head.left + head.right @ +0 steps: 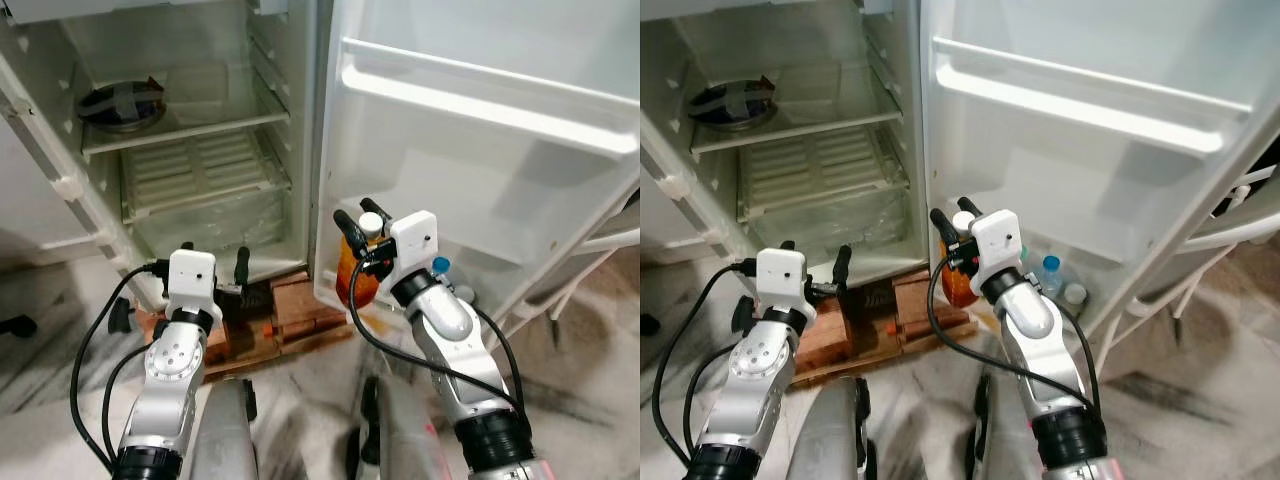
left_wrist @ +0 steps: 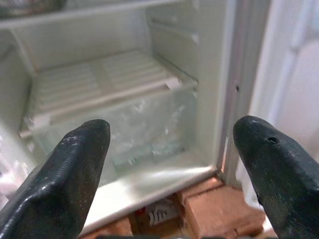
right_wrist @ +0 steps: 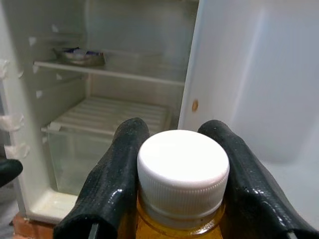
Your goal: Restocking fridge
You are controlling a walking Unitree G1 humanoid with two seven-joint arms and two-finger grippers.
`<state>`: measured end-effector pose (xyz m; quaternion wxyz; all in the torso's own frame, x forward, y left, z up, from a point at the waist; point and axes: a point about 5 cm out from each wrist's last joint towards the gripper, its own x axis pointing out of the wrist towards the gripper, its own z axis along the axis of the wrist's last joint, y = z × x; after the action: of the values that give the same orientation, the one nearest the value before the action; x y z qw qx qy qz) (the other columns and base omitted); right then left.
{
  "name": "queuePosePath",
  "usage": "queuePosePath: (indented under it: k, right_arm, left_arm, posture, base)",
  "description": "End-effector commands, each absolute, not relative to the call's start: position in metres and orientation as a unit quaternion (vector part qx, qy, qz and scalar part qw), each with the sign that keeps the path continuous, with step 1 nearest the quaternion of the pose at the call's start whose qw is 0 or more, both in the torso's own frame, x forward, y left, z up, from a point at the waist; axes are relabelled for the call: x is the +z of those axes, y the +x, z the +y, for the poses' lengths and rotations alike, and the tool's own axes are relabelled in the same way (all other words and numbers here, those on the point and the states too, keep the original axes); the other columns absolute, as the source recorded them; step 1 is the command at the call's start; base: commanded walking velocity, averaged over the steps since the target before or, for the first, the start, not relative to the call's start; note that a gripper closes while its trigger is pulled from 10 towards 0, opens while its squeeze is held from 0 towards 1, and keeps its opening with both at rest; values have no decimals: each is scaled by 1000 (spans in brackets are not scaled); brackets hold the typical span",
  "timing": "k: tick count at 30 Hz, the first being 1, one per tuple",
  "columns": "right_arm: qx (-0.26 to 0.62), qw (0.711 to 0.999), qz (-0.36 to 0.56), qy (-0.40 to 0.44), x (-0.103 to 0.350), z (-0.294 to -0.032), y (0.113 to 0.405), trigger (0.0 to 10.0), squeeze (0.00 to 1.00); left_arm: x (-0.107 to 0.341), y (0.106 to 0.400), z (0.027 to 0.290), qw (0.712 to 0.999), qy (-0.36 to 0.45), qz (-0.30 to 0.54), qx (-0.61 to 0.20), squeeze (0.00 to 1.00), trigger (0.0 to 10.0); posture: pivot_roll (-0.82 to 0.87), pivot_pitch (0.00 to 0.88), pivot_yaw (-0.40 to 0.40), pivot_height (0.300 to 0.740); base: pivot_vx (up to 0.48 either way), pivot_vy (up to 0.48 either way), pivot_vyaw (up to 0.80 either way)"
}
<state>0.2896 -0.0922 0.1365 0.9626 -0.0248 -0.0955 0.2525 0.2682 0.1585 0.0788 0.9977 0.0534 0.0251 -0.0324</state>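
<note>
The right gripper (image 3: 179,199) has the bottle (image 1: 357,275) pinched at the neck, one black finger on each side just under the white cap (image 3: 183,172), amber liquid showing below. It is held upright low in front of the fridge (image 1: 200,150), right by the hinge-side edge of the open door (image 1: 480,130).

The job here, as I read it, is to set it in the door's bottom bin (image 1: 1090,300), where a blue-capped bottle (image 1: 1051,266) already stands. Best played by keeping the bottle vertical, clearing the bin's front lip, and coming down beside the blue-capped one, not on it. Release only once the base is seated, since a neck grip lets the body swing.

The left gripper (image 2: 172,149) hangs empty, fingers spread wide, aimed at the crisper drawer (image 2: 134,124) near the fridge's lower front edge. A dish (image 1: 120,105) sits on the upper shelf.
</note>
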Motion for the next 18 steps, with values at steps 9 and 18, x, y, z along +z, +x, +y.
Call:
queuePosePath:
  k: [9, 18]
  right_arm:
    - [264, 957, -117, -32, 143, -88, 293, 10000, 0]
    - [288, 949, -122, -43, 142, -79, 292, 10000, 0]
  left_arm:
    - [82, 266, 160, 998, 58, 25, -27, 0, 10000]
    - [83, 263, 163, 997, 71, 23, -22, 0, 10000]
  posture:
    - [68, 108, -25, 546]
    - [85, 118, -26, 506]
  base:
    - [0, 0, 0]
    - [0, 0, 0]
